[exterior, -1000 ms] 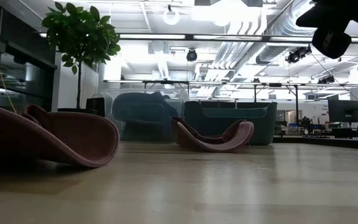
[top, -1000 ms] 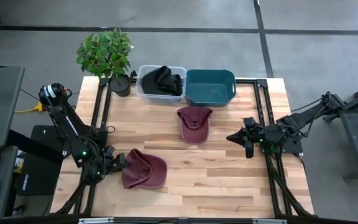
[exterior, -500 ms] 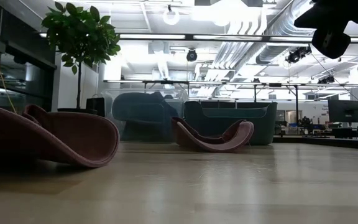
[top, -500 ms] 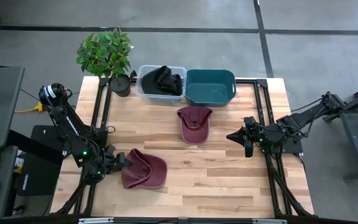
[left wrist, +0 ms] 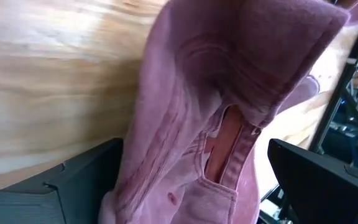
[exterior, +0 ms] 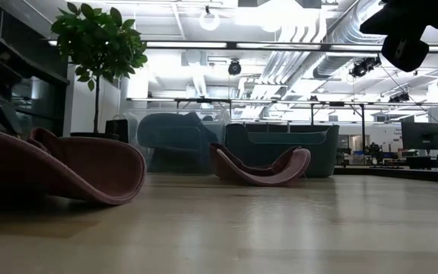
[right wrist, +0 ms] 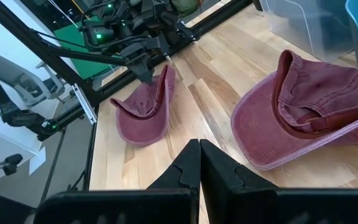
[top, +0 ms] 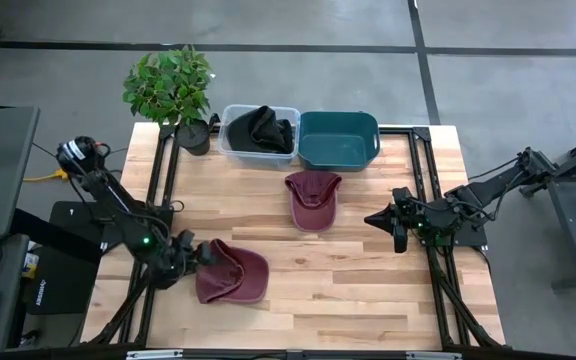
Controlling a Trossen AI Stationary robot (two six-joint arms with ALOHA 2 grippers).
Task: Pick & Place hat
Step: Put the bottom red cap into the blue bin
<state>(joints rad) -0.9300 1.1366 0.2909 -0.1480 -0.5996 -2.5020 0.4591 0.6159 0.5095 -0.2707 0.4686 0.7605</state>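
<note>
Hat at the near-left of the table — left gripper poised on its edge.
My left gripper's fingers stand wide, straddling the hat's rim; the brim lies toward the table's middle. Right gripper waits shut — well apart.

Taking the teal bin as landmark: a maroon cap lies just in front of it, blocking a straight approach. The clear bin touches its left side, a potted plant beyond. Bare wooden surface stays free farther forward, except another maroon cap front-left.
</note>
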